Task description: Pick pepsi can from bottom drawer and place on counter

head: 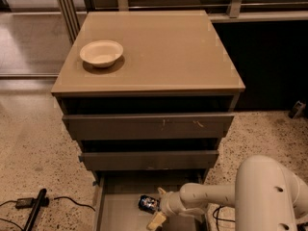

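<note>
Step in hand: the grasp, pick not done yet. The pepsi can (147,203) sits low centre of the frame, on the floor of the bottom drawer (120,215), looks tipped on its side, near the middle of the drawer's width. Your end effector (159,207) is down inside that drawer, just right of the can. It's spread wide: one finger shows above the can, the tan one below it, so the can looks to be in the mouth of the gap. Can't tell if either finger touches it. The white arm (211,196) comes in from lower right.

The table (163,52) fills the upper middle of the frame. White bowl (101,53) is on its left side, upper left. The right half looks like the easier place to set down.

Next move, as I judge it: make sure the can is fully between the fingers, then close. Lift only a little first, since the middle drawer front (149,160) and the top drawer front (144,125) overhang the back of the bottom drawer. Pull out toward the bottom of the frame before you go up. A round can on its side may roll or slip as you close, so go slow.
</note>
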